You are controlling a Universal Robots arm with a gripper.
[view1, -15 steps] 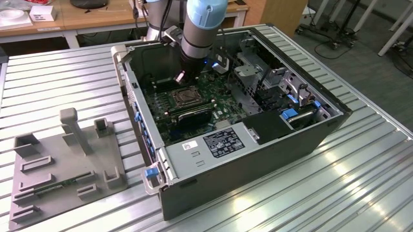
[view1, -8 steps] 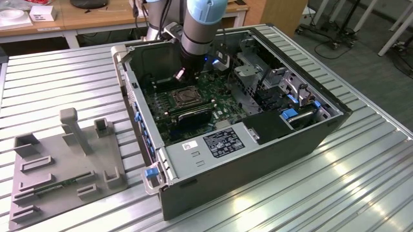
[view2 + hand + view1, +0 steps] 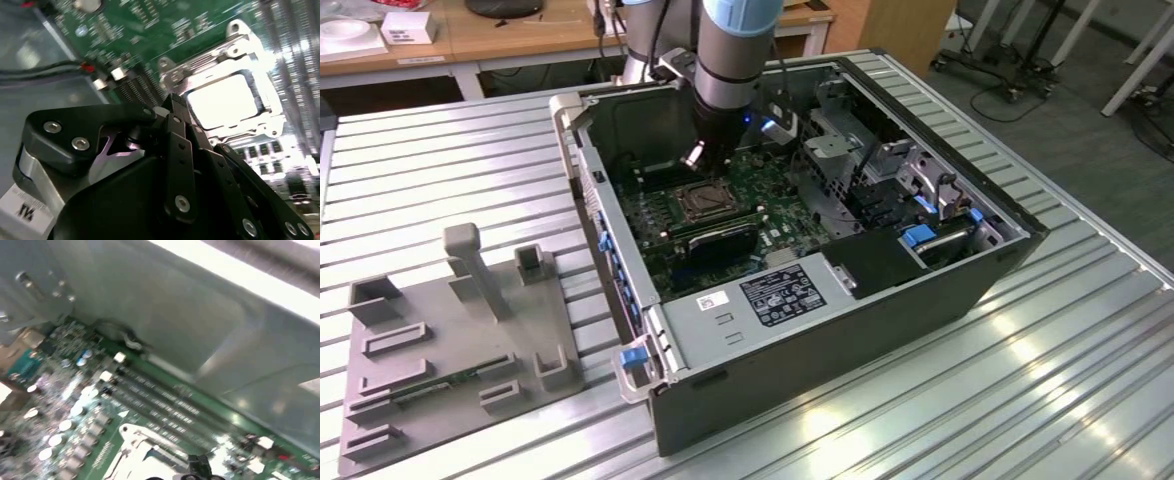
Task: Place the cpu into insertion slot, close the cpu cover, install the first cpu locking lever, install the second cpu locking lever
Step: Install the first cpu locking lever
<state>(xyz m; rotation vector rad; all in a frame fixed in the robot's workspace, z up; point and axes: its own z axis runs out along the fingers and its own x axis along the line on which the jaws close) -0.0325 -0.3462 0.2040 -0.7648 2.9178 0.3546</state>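
The cpu [image 3: 224, 101] lies flat in the insertion slot [image 3: 700, 204] on the green board inside the open computer case. It shows as a bright silver square. The silver cpu cover [image 3: 200, 70] lies down around it, framing the chip through its window; one corner of the cover [image 3: 131, 436] shows in the first wrist view. My gripper [image 3: 172, 102] hovers just beside the socket's edge with its black fingers drawn together and nothing between them. In the exterior view the gripper [image 3: 698, 153] hangs low in the case, just behind the socket. The locking levers cannot be made out.
The case's metal wall [image 3: 165, 305] stands close beside the socket. Long memory slots [image 3: 165, 400] run along the board between them. A silver-grey box with a white label [image 3: 781, 290] sits at the case front. A grey fixture tray [image 3: 454, 340] lies on the table to the exterior view's left.
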